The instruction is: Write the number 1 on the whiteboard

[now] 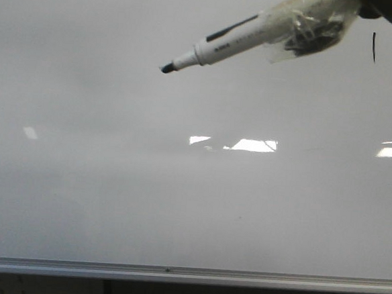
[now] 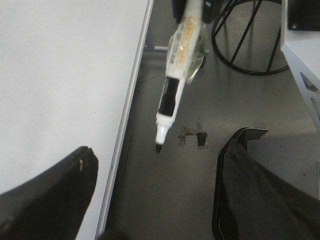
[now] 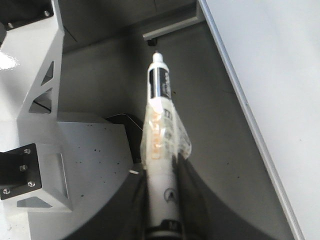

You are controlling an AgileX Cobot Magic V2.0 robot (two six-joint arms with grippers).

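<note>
**Pen held off the board, stroke already beside the right tool.**
The right tool (image 3: 162, 200) is clenched on the pen (image 1: 257, 37), its long axis slanting down-left, tip clear of the whiteboard (image 1: 178, 206). The 1 (image 1: 374, 47), a thin black near-vertical stroke, lies just beside that tool. The left tool (image 2: 155, 200) is released, grasping nothing.
</note>
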